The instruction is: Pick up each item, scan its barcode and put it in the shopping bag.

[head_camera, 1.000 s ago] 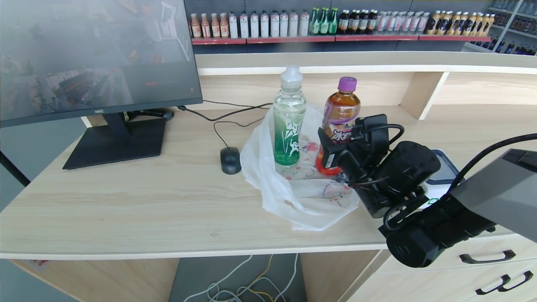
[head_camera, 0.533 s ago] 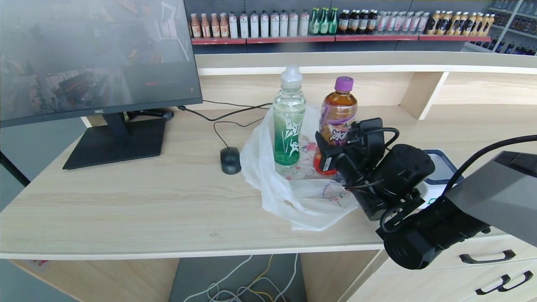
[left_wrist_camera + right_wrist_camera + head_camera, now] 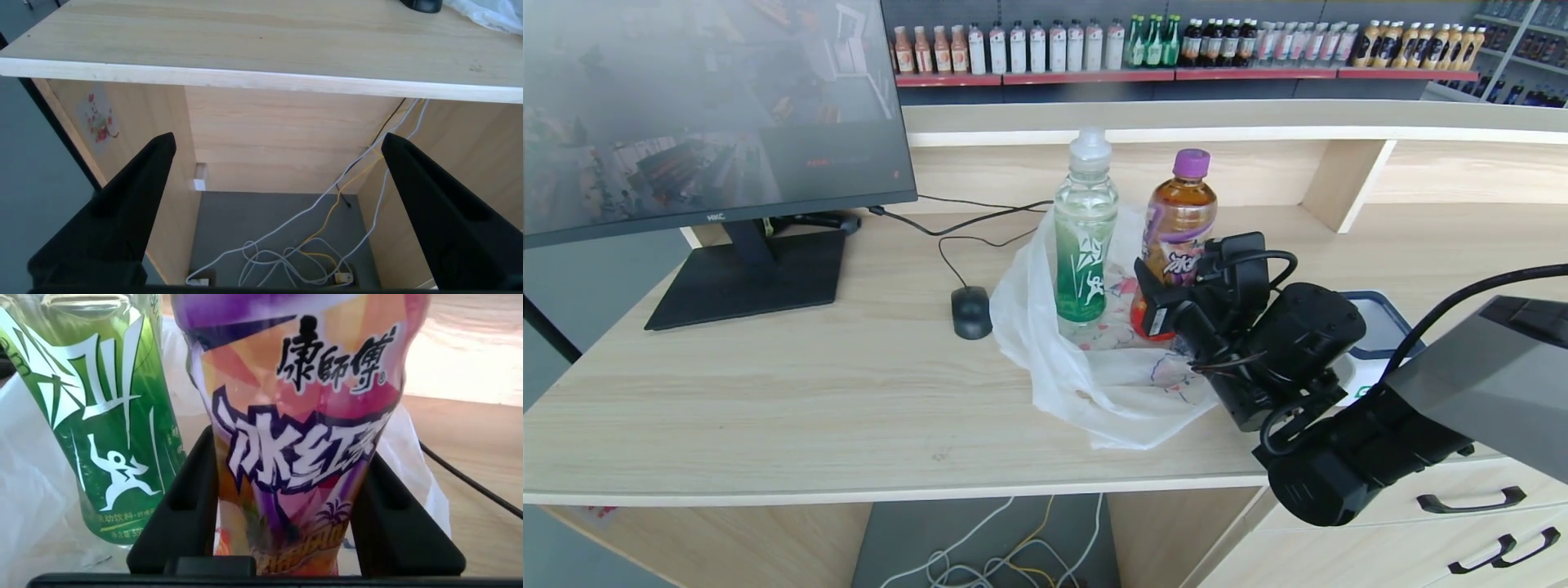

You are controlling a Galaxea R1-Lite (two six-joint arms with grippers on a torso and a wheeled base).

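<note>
Releasing the purple-capped amber tea bottle [image 3: 1178,214] from our right pincer [image 3: 290,482], we judge it nearly bagged. It stands at the white plastic shopping bag [image 3: 1094,392] midway along the counter [image 3: 768,392], beside the green-labelled clear bottle [image 3: 1085,237] already inside. Our left pincer [image 3: 278,163] hangs spread wide just past the counter's front edge.

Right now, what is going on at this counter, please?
The robot is bagging drinks. Its right claw is opening around the amber tea bottle with a purple cap, releasing it at the thin white plastic shopping bag on the pale wooden counter. A clear bottle with a green label already stands in that bag, just beside it. The tea bottle rests on the bag. The left claw hangs open just past the counter's front edge, holding nothing.
</note>
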